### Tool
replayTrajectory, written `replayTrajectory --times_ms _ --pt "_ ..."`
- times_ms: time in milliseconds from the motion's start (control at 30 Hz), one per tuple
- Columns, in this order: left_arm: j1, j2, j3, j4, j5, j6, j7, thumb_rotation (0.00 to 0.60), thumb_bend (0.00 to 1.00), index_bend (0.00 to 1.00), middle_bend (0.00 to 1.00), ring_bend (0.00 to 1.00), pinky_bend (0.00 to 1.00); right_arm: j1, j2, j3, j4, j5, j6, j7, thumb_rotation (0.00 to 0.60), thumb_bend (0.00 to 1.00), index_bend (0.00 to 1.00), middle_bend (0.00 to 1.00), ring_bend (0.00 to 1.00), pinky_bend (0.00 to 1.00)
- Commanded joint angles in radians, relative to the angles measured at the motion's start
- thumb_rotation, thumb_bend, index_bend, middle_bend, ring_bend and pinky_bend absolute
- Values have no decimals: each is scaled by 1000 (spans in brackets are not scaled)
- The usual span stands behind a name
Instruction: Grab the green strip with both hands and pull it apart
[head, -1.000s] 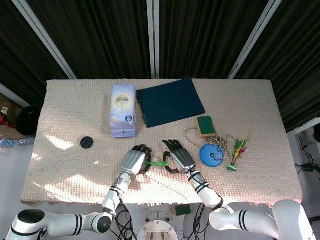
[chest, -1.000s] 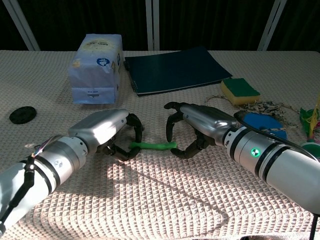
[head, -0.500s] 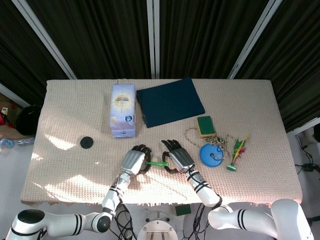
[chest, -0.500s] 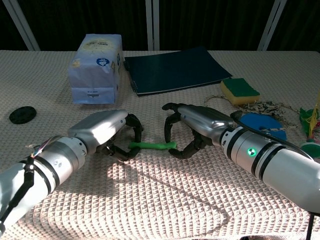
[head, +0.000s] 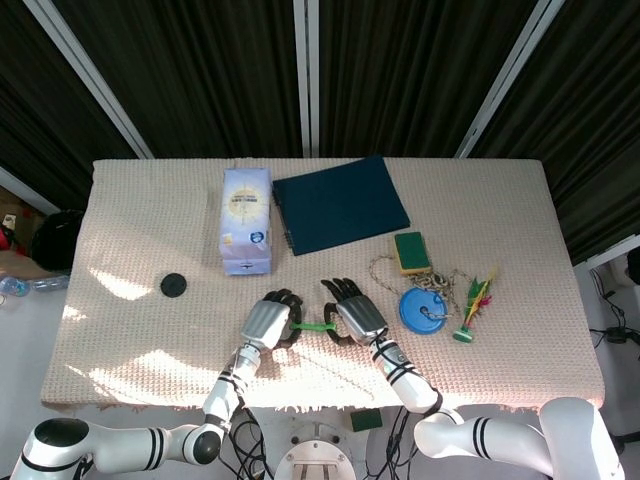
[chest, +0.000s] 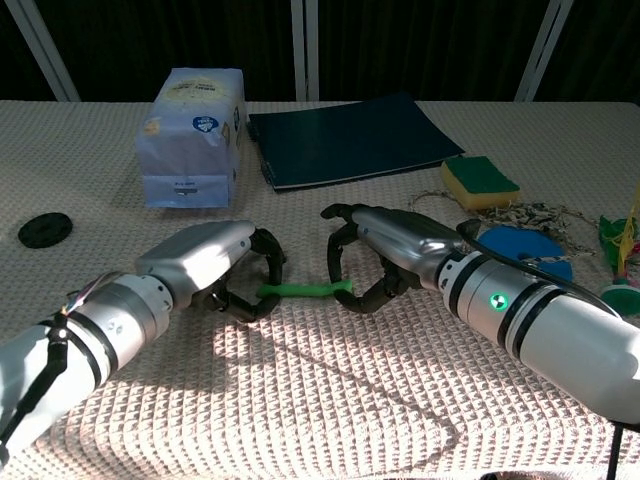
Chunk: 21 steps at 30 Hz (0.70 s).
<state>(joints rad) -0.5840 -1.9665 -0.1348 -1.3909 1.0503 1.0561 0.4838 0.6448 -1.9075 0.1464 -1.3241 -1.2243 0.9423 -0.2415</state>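
The green strip lies flat on the woven table cloth, near the front edge, between my two hands. My left hand has its fingers curled round the strip's left end and grips it. My right hand arches over the right end. Its thumb tip touches that end from below, while the index finger above reaches down to it.
A pale blue tissue pack and a dark blue notebook lie behind the hands. To the right are a yellow-green sponge, tangled string, a blue disc and a feathered toy. A black cap sits far left.
My right hand has slid a little to the left, closing in on the strip's right end. The left hand and the strip have stayed in place.
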Motion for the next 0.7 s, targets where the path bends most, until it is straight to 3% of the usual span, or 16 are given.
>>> replayTrajectory --times_ms 33,700 --pt "1 2 -3 -4 5 6 -4 575 361 544 303 169 228 -2 5 1 -8 -8 10 3 600 386 584 32 0 0" --pt "8 100 -79 -199 45 93 -31 575 360 547 309 170 228 5 65 58 -136 -63 111 -5 600 386 589 30 0 0"
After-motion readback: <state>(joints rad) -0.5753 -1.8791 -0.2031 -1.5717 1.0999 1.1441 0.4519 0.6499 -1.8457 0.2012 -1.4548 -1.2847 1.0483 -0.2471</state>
